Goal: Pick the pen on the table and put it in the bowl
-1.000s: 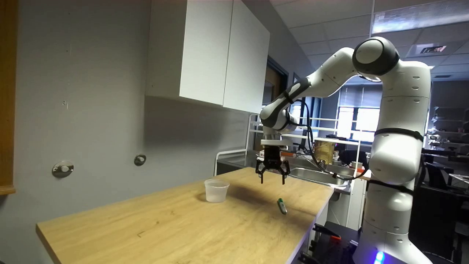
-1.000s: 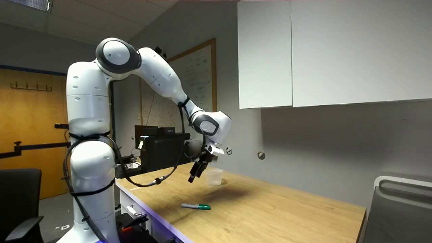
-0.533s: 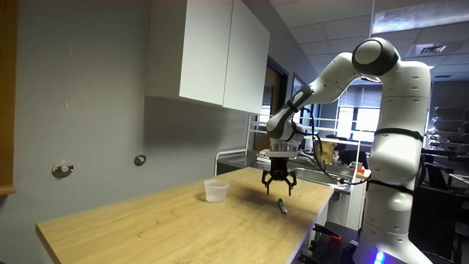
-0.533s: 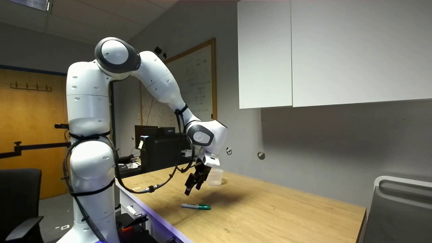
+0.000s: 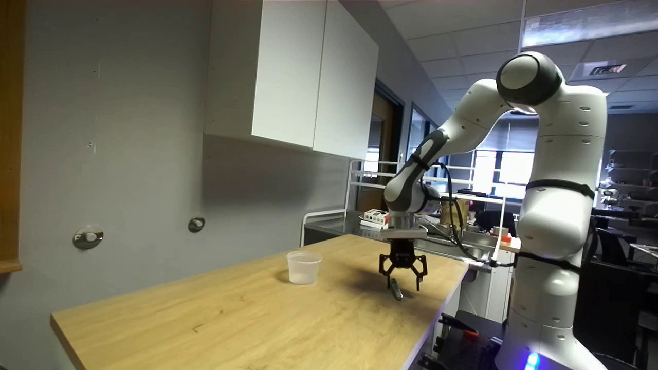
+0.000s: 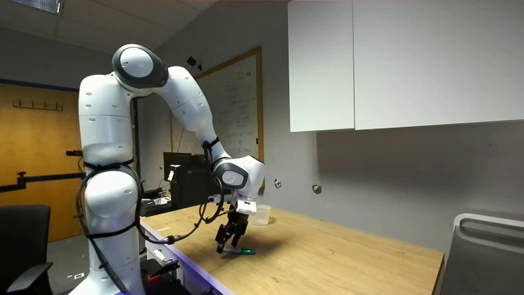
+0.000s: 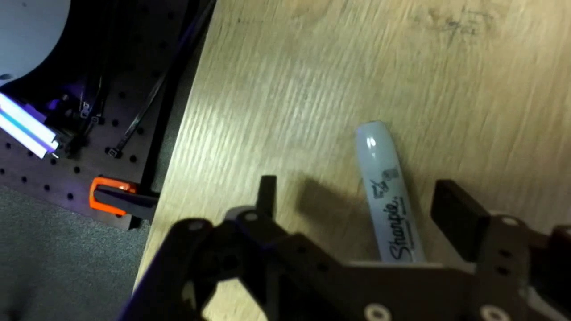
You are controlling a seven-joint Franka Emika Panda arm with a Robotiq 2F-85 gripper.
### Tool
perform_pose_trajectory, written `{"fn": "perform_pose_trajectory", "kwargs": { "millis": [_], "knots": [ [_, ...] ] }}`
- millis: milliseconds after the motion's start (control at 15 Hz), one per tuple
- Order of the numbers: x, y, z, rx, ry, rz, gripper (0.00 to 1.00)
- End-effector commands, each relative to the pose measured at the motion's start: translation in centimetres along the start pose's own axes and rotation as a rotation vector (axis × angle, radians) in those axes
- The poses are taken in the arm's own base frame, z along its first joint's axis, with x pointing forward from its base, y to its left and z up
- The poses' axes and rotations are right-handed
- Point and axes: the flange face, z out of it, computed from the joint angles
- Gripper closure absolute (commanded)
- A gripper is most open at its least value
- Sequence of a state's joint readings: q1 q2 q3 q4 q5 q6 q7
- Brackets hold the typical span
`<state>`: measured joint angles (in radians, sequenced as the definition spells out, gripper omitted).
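Pen (image 5: 396, 291) lies on the surface (image 5: 247, 313), near and right of the bowl (image 5: 304, 268), in an exterior view. In the wrist view it shows between the wide-apart, empty jaws. It looks light, hard, maybe slippery; pinching its middle seems best.
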<state>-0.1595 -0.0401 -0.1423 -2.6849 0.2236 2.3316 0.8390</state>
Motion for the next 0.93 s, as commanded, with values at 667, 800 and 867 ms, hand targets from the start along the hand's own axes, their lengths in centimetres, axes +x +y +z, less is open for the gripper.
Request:
{"fn": "perform_pose_trajectory", "kwargs": {
  "millis": [667, 800, 867],
  "knots": [
    [-2.4, -0.2, -2.5, 0.017, 0.116, 0.014, 0.94],
    [-2.7, -0.4, -3.6, 0.031, 0.133, 0.004, 1.0],
    [-2.8, -0.5, -4.0, 0.037, 0.139, -0.001, 0.98]
  ]
}}
